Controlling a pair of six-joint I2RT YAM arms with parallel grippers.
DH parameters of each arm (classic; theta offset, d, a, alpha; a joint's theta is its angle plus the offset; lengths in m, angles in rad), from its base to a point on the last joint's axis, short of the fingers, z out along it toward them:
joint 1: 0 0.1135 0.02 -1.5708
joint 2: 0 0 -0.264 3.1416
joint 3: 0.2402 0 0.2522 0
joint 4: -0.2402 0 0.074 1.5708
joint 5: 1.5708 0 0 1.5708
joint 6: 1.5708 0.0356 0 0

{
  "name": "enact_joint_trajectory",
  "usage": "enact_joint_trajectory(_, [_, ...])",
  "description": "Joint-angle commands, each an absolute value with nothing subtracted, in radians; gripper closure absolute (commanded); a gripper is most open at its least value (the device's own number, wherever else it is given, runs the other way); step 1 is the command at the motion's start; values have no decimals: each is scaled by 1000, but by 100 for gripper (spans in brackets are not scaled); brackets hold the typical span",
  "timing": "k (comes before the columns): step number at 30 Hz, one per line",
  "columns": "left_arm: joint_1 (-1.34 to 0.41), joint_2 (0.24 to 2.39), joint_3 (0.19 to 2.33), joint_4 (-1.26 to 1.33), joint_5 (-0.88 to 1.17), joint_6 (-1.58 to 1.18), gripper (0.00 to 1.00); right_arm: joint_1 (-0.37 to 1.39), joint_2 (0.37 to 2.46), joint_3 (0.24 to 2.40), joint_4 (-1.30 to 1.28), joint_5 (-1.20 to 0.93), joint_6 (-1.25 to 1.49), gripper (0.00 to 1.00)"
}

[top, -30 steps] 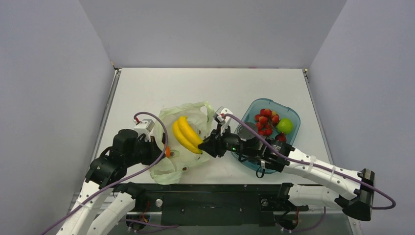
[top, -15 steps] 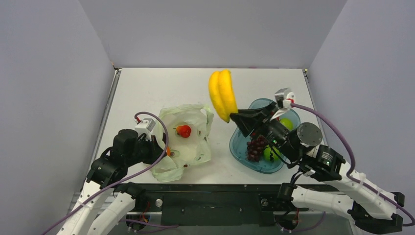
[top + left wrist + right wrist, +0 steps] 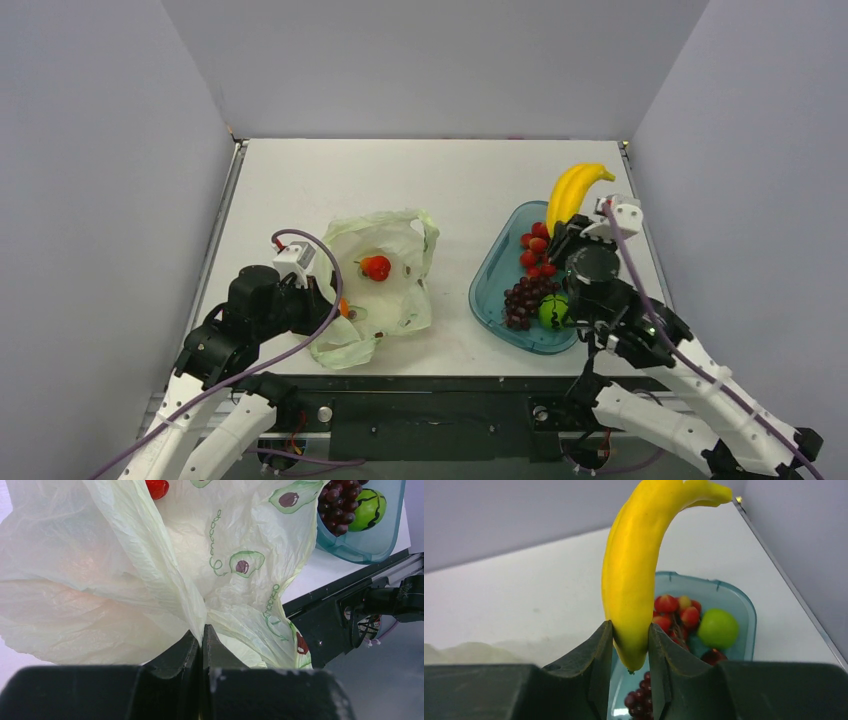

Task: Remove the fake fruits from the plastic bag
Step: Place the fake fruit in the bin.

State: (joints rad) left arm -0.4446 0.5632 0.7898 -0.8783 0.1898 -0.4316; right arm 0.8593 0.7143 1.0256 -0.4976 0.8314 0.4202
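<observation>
While the right claw (image 3: pixel 630 647) is clamped on just the lower tip of the banana (image 3: pixel 634 570) above the far right of the tray (image 3: pixel 487 290), the fruit may swing and slip free, and the left claw (image 3: pixel 201 642), pinched on the plastic bag (image 3: pixel 100 570) holding the red fruit (image 3: pixel 377 267), may tear it.

overhead from behind, close wrist views; share tray (image 3: pixel 704 586)
</observation>
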Motion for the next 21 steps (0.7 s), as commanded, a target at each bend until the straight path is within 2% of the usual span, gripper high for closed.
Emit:
enact_joint_trajectory(1, [-449,555,789,-824,203,-418,100,716,828,929,-611,659,549,100])
enact_joint_trajectory(7, [-449,562,788,-818,232,-408,100,654,992,892,-545,514,617,100])
enact_joint_trajectory(15, [-449,547,788,-813,236,-407,100,627,1178,873,-478,506,648,100])
enact_joint_trajectory(21, [-449,545,785,-807,245,-404,100,629,1261,805,-325,512,524,100])
